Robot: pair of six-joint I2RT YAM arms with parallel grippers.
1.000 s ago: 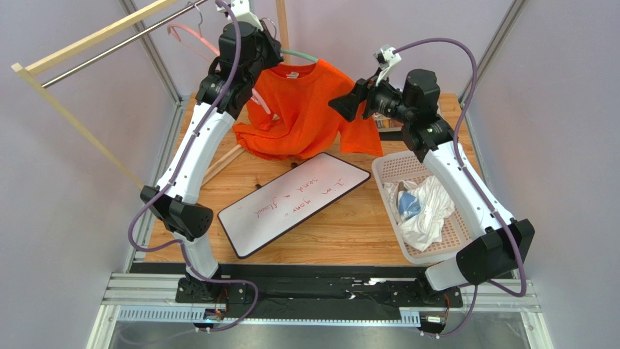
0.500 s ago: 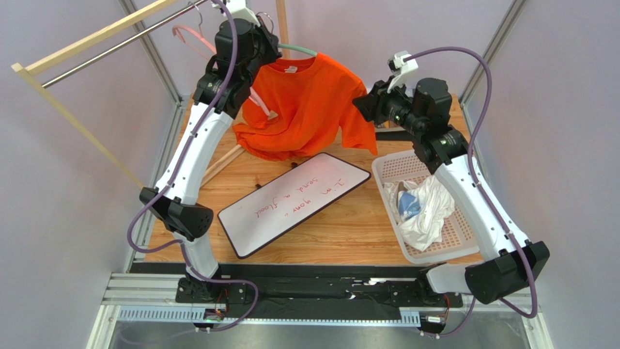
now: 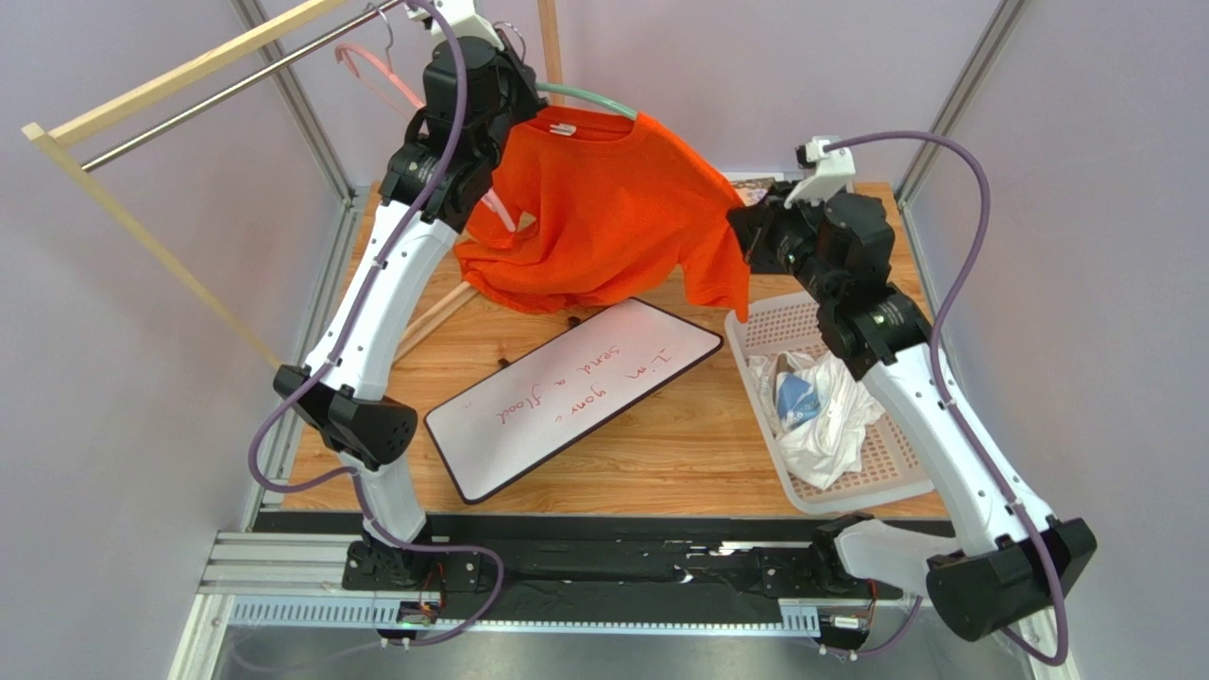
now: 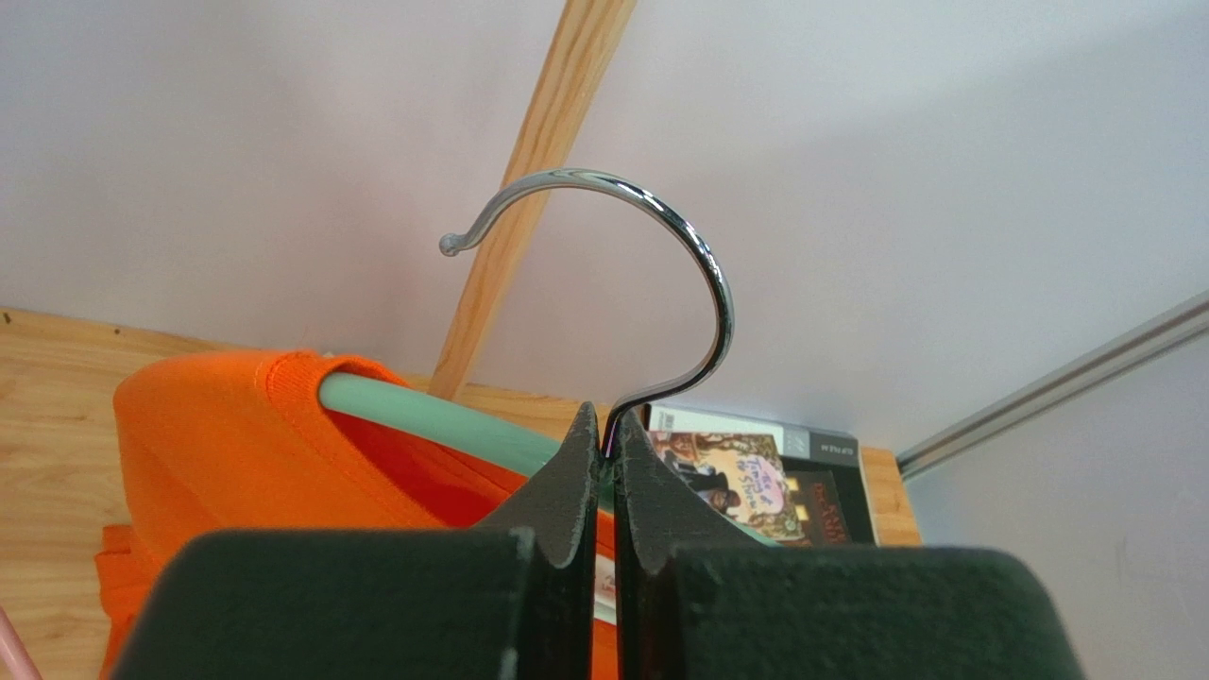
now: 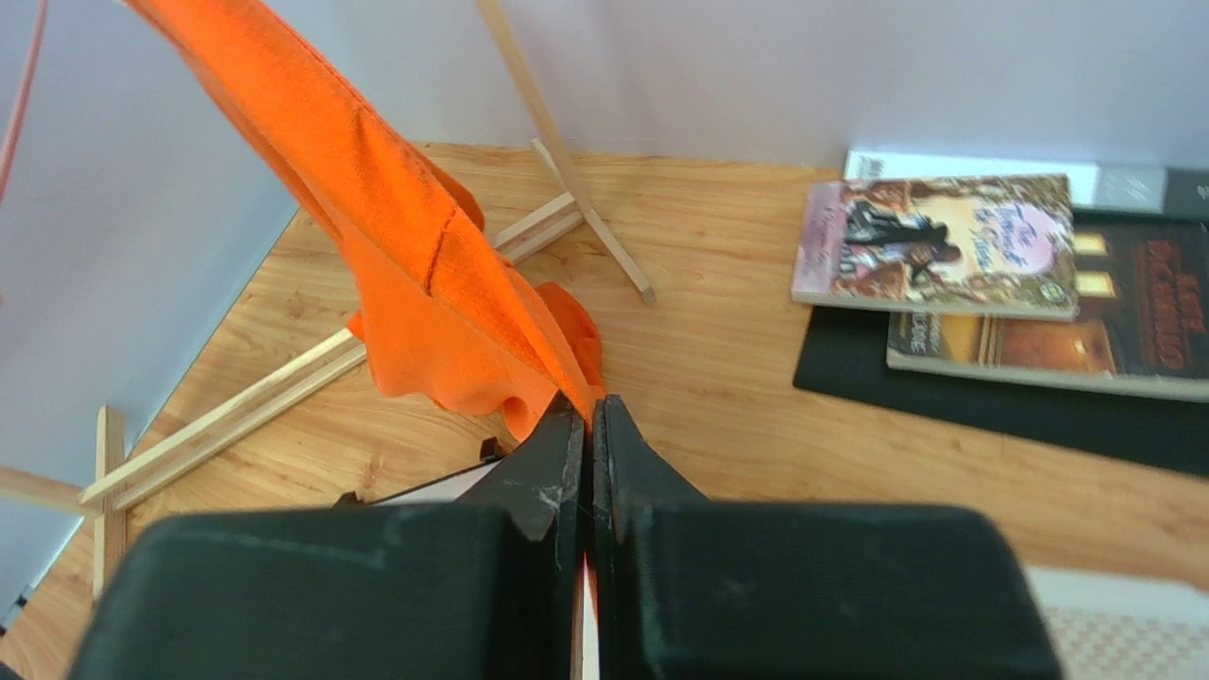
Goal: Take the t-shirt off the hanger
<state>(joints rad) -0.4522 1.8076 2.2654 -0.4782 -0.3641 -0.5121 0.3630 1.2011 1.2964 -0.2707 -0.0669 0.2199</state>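
An orange t-shirt point(image 3: 610, 199) hangs on a mint-green hanger point(image 3: 589, 99) held up above the back of the table. My left gripper point(image 4: 606, 429) is shut on the hanger's neck, just under its chrome hook point(image 4: 667, 227); the green bar point(image 4: 426, 418) runs inside the shirt's collar. In the top view the left gripper point(image 3: 497, 88) sits at the shirt's upper left. My right gripper point(image 5: 588, 411) is shut on the edge of the shirt's sleeve point(image 5: 468, 319), pulling the cloth taut toward the right. From above, the right gripper point(image 3: 748, 234) is at the shirt's right edge.
A whiteboard point(image 3: 568, 390) with red writing lies mid-table. A white basket point(image 3: 887, 454) holding pale cloth stands at the right. Books point(image 5: 937, 248) on a black mat lie at the back right. A wooden rack point(image 3: 185, 78) with a pink hanger point(image 3: 372, 78) stands at the left.
The right gripper has closed on the shirt's sleeve edge and moved right, stretching the shirt sideways. The left gripper has held the hanger throughout, rising slightly.
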